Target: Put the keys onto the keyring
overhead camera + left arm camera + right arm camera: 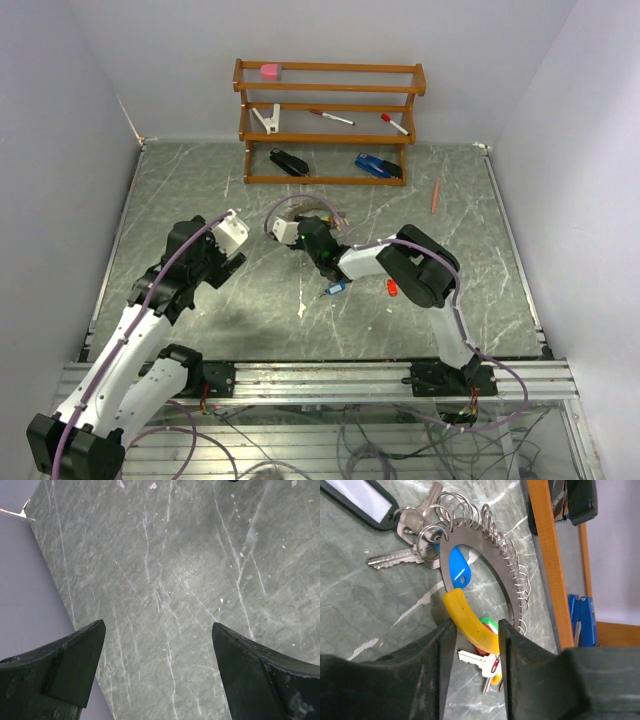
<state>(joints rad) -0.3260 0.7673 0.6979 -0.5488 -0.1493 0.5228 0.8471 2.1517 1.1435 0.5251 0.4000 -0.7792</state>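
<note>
Marble table [165,570]: R gripper [475,630] closing on keyring [480,539] yellow grip; L gripper [159,626] wide apart.

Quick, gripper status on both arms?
Left gripper: open, empty.
Right gripper: closing on the keyring, at its yellow section.

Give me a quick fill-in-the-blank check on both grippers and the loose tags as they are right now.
1. The right gripper is closing on a curved plastic piece coloured ____, beside the flat silvery metal keyring.
2. The left gripper hangs ____ over the bare grey marble table, nothing between its fingers.
3. The loose small tag lying on the table right of the small blue tag is coloured ____.
Missing words: yellow; open; red.
</note>
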